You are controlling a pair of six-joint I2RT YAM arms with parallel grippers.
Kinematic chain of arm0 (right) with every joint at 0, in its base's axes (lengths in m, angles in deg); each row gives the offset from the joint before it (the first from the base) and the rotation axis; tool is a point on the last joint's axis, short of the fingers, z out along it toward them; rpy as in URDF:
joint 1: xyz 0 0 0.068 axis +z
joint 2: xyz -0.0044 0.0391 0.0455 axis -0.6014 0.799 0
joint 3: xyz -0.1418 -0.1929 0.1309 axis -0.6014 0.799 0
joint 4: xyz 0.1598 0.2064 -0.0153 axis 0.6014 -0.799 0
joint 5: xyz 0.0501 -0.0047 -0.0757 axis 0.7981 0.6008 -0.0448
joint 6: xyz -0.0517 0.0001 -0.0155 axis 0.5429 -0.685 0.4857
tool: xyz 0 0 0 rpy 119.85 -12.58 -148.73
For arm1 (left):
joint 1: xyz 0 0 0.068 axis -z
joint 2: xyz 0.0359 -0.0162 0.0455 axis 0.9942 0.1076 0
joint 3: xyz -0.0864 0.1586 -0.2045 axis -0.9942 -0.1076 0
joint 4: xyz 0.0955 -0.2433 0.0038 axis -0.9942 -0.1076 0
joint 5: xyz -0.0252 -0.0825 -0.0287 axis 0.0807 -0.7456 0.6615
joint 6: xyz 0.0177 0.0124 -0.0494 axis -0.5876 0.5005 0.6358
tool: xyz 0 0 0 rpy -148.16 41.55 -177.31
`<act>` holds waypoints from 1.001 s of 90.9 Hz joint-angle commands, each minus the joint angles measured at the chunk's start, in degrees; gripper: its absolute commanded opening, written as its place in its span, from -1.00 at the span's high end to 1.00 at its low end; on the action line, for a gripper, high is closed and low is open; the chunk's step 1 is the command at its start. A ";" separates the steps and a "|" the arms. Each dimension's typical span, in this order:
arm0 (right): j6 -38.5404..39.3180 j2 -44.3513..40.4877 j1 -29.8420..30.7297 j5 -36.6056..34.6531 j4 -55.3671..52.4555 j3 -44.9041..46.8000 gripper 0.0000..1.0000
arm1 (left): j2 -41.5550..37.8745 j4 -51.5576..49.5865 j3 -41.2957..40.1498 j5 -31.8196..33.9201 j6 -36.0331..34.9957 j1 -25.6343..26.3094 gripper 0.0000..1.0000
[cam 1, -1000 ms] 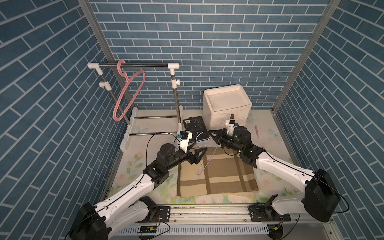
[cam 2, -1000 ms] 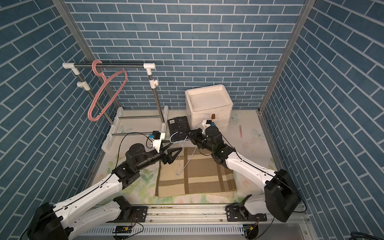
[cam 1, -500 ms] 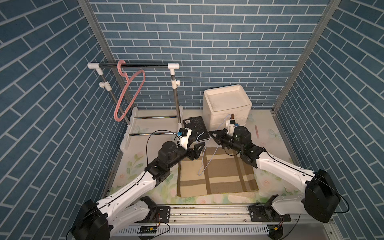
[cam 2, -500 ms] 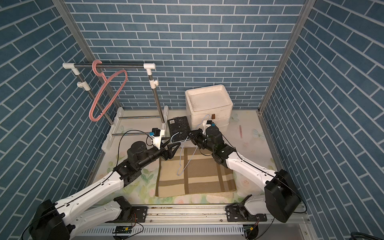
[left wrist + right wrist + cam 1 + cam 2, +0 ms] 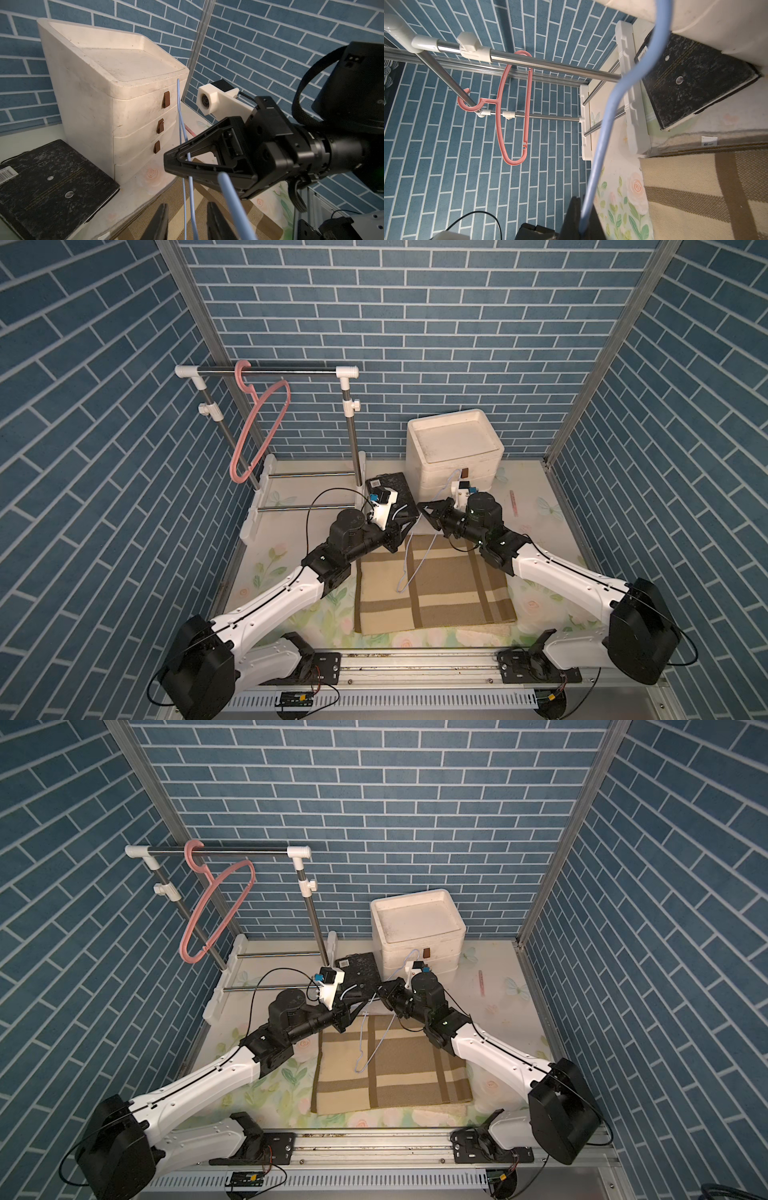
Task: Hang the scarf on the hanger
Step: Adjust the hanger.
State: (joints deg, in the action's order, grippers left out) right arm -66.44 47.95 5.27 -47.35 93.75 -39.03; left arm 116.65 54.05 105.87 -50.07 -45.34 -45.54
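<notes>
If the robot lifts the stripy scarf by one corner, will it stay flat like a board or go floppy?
Probably floppy: the scarf is woven cloth lying flat in folded layers. Lifted by a corner, it would likely unfold and dangle. Its coarse weave looks grippy, so it shouldn't slip easily.

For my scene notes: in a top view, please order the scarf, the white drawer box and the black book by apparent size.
1. scarf
2. white drawer box
3. black book, partly hidden
</notes>
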 commanded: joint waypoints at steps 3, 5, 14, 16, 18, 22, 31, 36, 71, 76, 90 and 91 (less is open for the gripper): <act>2.36 -0.75 -0.31 0.00 0.23 0.85 1.00 | -0.80 -1.90 0.31 0.50 -0.90 -0.04 0.23; 2.35 -0.76 -0.31 -0.02 0.22 0.89 1.00 | -1.01 -2.10 0.16 0.72 -1.03 -0.05 0.23; 2.27 -0.85 -0.41 -0.25 0.10 1.01 1.00 | -1.48 -2.66 -0.39 1.16 -1.30 -0.05 0.26; 2.26 -0.85 -0.40 -0.26 0.17 1.05 1.00 | -1.51 -2.82 -0.43 1.17 -1.32 -0.03 0.26; 2.21 -0.90 -0.40 -0.28 0.25 1.05 1.00 | -1.52 -3.06 -0.44 1.10 -1.33 -0.02 0.27; 2.18 -0.94 -0.40 -0.29 0.40 0.98 1.00 | -1.48 -3.40 -0.45 1.09 -1.52 -0.03 0.31; 2.26 -1.11 -0.40 -0.19 0.18 0.84 1.00 | -1.27 -4.08 -0.27 1.00 -2.01 -0.03 0.47; 2.30 -1.28 -0.40 -0.14 0.06 1.08 1.00 | -1.20 -4.14 -0.19 0.85 -1.99 -0.02 0.59; 17.48 -5.57 -2.61 -2.09 -10.78 -0.26 0.43 | -0.79 -11.19 3.39 3.18 5.41 -0.05 1.00; 21.53 -6.62 -3.45 -2.07 -13.92 -0.20 0.26 | -0.96 -12.02 3.19 2.95 7.64 -0.05 1.00; 32.94 -10.64 -7.58 -0.54 -22.11 0.82 -0.03 | -2.37 -12.92 1.57 4.45 12.96 -0.05 1.00; 33.73 -10.89 -7.99 -0.50 -23.03 0.81 -0.05 | -2.53 -12.88 1.35 4.48 13.33 -0.01 1.00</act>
State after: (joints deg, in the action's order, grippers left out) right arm -46.86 40.57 0.24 -48.24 80.46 -38.35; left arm 115.76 42.92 108.05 -47.36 -37.44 -45.46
